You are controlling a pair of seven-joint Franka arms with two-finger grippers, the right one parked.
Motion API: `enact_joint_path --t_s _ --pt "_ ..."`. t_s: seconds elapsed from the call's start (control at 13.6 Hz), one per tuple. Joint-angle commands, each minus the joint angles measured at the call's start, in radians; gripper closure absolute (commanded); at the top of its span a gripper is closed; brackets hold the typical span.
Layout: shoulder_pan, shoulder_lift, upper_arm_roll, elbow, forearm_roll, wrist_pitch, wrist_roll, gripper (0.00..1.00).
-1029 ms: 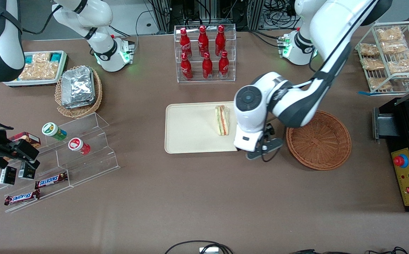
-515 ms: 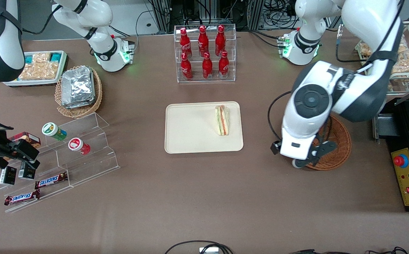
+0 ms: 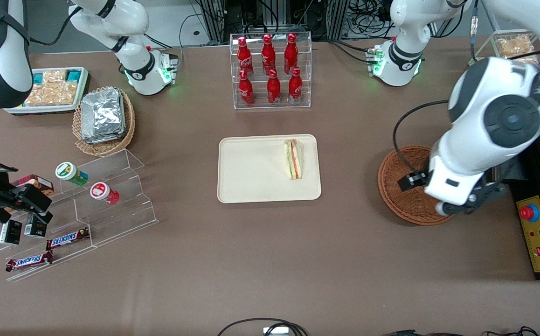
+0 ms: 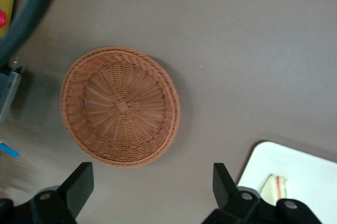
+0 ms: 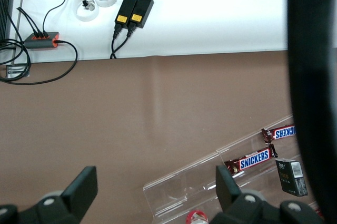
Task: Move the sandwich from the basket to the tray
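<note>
**Sandwich on tray, gripper empty above basket**

Nearest the front camera, toward the parked arm's end: two Snickers bars (image 3: 48,249) lying on the lowest step of a clear acrylic riser (image 3: 88,205). Higher on the same riser: two small lidded cups (image 3: 86,183) on their sides.

Mid-table: beige tray (image 3: 246,172) flat on the brown table (image 3: 270,261). Sandwich (image 3: 293,158) resting on the tray, along the edge closest to the working arm, narrow and long, filling stripes showing. Seen too in the wrist view, sandwich tip (image 4: 276,188) on the tray corner (image 4: 300,168).

Toward the working arm's end, well apart from the tray: reddish-brown basket (image 3: 403,186), nothing in it; whole woven bowl visible from the wrist camera (image 4: 120,106). Left gripper (image 3: 466,205) hung above the basket, partly covering its rim. Fingers (image 4: 79,184) spread wide apart, nothing held between them, raised clear of the basket and table.

Farther from the camera: clear rack of red bottles (image 3: 270,70), six of them in two tiers. Toward the parked arm's end: lighter wicker basket with foil packets (image 3: 104,116), and a white tray of snack packets (image 3: 51,91). Toward the working arm's end: wire rack of bagged snacks (image 3: 515,46), mostly hidden by the arm.
</note>
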Motion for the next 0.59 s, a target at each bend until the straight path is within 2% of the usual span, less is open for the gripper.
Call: enact_joint_path --t_s 0.0,0.22,0.51 --pt "-0.011 -0.109 0.120 -0.028 -0.087 -0.055 0.164 0.00" --pt "-0.047 -0.186 0.281 -0.033 -0.173 -0.115 0.386 0.00" --pt "-0.047 -0.307 0.379 -0.141 -0.189 -0.118 0.637 0.00"
